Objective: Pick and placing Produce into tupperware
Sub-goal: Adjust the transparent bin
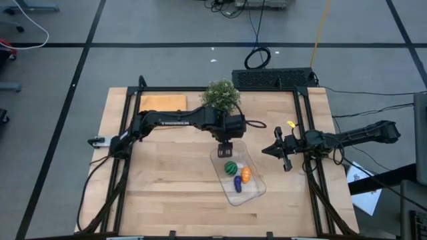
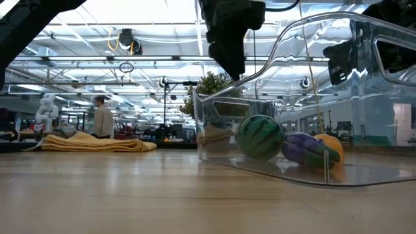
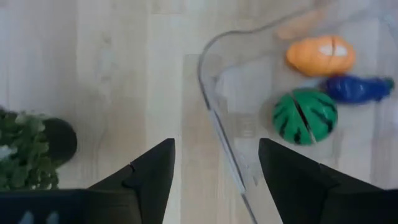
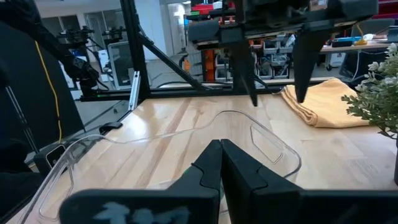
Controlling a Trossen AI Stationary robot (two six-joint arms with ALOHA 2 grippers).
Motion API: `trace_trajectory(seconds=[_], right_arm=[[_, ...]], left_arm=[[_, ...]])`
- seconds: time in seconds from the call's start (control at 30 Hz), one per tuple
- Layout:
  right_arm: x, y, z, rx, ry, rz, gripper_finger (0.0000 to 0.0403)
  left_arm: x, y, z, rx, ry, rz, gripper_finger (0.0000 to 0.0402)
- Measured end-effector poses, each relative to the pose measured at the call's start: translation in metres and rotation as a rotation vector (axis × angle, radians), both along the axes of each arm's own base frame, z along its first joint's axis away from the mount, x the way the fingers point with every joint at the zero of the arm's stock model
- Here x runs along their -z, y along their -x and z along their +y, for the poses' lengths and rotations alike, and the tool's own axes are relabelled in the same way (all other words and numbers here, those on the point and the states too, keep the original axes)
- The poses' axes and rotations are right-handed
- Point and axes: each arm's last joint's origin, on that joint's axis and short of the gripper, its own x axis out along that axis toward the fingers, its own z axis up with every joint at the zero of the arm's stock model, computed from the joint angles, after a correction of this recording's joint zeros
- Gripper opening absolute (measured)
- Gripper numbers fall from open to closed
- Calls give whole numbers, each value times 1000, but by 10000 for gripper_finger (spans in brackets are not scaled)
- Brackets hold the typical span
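the tupperware (image 1: 255, 189) sits lower centre of the high view, holding the green ball (image 1: 230, 167), orange piece (image 1: 245, 175) and purple piece (image 1: 237, 185). left gripper (image 1: 225, 151) hovers over its upper end, fingers apart. right gripper (image 1: 269, 151), fingers together, waits at right.

Tupperware (image 1: 257, 187) sits centre-right on the table (image 1: 167, 193). All three produce pieces are inside it: ball (image 1: 230, 168) near the middle, orange piece (image 1: 246, 175) just right of it, elongated piece (image 1: 238, 185) nearer. Left gripper (image 1: 225, 151) hangs over the tupperware's far end. Potted plant (image 1: 221, 97) is behind it at the far edge, cloth (image 1: 162, 103) to the plant's left. Right gripper (image 1: 268, 151) is right of the tupperware, apart.
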Motion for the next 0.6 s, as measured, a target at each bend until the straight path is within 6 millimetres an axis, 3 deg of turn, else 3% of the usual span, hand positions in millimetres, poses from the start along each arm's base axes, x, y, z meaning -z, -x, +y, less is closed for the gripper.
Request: trace_trajectory(seconds=[0.27, 0.6], right_arm=[[1, 0, 0, 0, 0, 8, 0], [1, 0, 0, 0, 0, 10, 0]], left_arm=[[6, -1, -2, -83, 101, 4, 277], [30, 3, -1, -125, 46, 94, 303]])
